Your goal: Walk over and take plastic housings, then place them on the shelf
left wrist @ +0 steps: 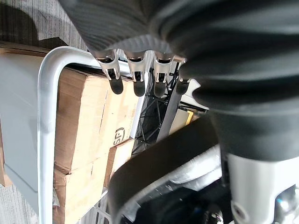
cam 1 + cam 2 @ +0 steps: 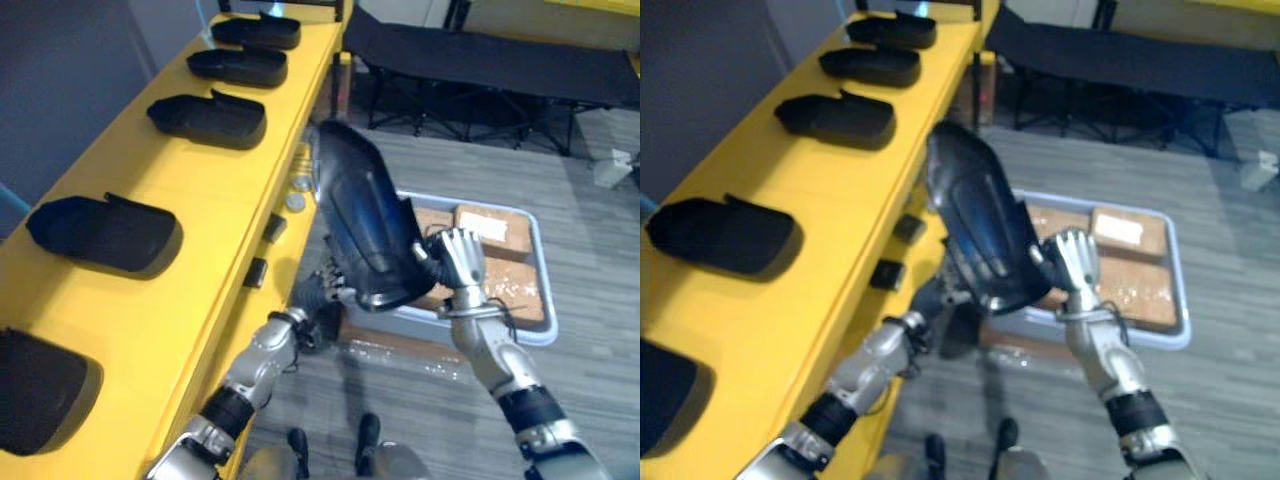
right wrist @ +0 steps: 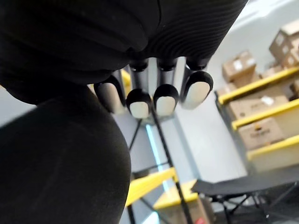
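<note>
A large glossy black plastic housing point(image 2: 368, 215) is held upright between my two hands, just off the right edge of the yellow shelf point(image 2: 200, 190). My right hand point(image 2: 458, 262) presses its lower right side with straight fingers point(image 3: 163, 100). My left hand point(image 2: 322, 300) props it from below and behind, fingers point(image 1: 138, 77) straight, partly hidden by the housing point(image 1: 154, 163). Several similar black housings lie in a row on the shelf, the closest ones being one point(image 2: 105, 232) at mid left and one point(image 2: 40, 390) at the lower left.
A grey bin point(image 2: 538, 300) with cardboard boxes point(image 2: 490, 230) sits on the floor under my hands. A black folding cot point(image 2: 480, 55) stands behind it. Small dark parts point(image 2: 256, 272) and round metal pieces point(image 2: 295, 200) lie along the shelf's right edge.
</note>
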### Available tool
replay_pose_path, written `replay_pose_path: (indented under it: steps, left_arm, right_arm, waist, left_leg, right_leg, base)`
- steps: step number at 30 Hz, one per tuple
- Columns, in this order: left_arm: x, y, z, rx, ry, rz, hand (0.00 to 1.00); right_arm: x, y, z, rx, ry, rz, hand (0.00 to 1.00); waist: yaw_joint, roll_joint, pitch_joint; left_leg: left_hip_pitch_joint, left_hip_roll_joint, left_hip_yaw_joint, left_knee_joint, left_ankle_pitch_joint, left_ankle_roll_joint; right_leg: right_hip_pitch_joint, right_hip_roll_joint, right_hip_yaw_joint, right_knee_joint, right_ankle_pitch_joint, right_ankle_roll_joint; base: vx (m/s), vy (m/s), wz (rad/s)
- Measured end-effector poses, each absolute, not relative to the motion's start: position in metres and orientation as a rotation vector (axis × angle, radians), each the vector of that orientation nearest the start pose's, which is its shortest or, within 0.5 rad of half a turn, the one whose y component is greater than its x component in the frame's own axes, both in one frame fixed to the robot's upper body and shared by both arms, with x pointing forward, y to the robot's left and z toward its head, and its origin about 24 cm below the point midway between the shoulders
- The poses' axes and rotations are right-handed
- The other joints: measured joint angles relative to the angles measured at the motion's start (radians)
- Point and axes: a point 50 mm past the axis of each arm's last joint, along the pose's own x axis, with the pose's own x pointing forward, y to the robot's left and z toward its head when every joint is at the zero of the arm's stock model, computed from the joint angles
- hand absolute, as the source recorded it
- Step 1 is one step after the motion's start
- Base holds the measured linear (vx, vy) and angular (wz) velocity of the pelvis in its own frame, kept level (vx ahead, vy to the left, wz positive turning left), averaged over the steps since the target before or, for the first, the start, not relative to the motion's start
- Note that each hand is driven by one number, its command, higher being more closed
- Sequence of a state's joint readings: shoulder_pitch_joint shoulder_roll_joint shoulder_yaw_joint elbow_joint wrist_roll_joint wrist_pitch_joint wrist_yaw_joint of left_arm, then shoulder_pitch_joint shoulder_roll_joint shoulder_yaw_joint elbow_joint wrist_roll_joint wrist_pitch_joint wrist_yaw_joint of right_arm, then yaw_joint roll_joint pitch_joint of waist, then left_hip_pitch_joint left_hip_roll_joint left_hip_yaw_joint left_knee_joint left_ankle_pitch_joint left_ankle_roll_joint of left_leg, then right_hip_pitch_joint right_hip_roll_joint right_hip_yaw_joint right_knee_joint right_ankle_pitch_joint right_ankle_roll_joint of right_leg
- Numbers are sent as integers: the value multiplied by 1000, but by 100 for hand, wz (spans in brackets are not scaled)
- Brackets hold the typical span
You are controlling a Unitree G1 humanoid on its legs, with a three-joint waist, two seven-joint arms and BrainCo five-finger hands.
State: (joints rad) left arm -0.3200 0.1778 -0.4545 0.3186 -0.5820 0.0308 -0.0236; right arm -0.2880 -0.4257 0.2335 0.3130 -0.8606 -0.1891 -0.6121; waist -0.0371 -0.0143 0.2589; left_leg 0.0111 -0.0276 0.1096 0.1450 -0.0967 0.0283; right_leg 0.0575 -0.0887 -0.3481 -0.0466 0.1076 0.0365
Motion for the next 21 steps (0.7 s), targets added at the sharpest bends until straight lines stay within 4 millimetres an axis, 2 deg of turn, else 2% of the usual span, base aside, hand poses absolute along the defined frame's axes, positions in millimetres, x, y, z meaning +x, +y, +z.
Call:
replay_pose_path:
  steps: [7, 12, 17, 18, 21]
  left_arm:
    - [286, 69, 29, -256, 199, -457, 0]
    - [281, 69, 22, -262, 221, -443, 0]
    - [277, 73, 16, -231, 236, -406, 0]
    - [276, 75, 14, -229, 243, -391, 100]
    - [272, 77, 9, -232, 259, -372, 100]
  right_arm:
    - [288, -171, 65, -1215, -540, -129, 100]
    - [278, -161, 51, -1182, -523, -73, 100]
    - [275, -154, 48, -1164, -531, -41, 100]
    - [274, -151, 46, -1158, -527, -31, 100]
    - [271, -149, 42, -1155, -521, -15, 100]
  waist:
    - [9, -2, -1]
    - [19, -14, -17]
    - [25, -20, -22]
    - [25, -21, -28]
    - [26, -21, -32]
  left_leg:
    - [0, 0, -1, -9, 2, 0]
    - [-1, -1, -7, -14, 4, 0]
    - [-2, -3, -9, -14, 4, -1]
    - [-2, -3, -9, -14, 4, -1]
    - [5, -3, -9, -14, 4, -1]
  right_leg:
    - [0, 1, -2, -4, 0, 1]
    - [0, 2, -6, -13, 2, 1]
    - [1, 1, -6, -13, 2, 2]
    - [1, 1, -6, -13, 2, 2]
    - [8, 1, -6, -14, 2, 2]
  base:
    - [-10, 4, 0]
    - [23, 14, 2]
    - [4, 19, 2]
    - [0, 0, 0]
    - [0, 0, 0]
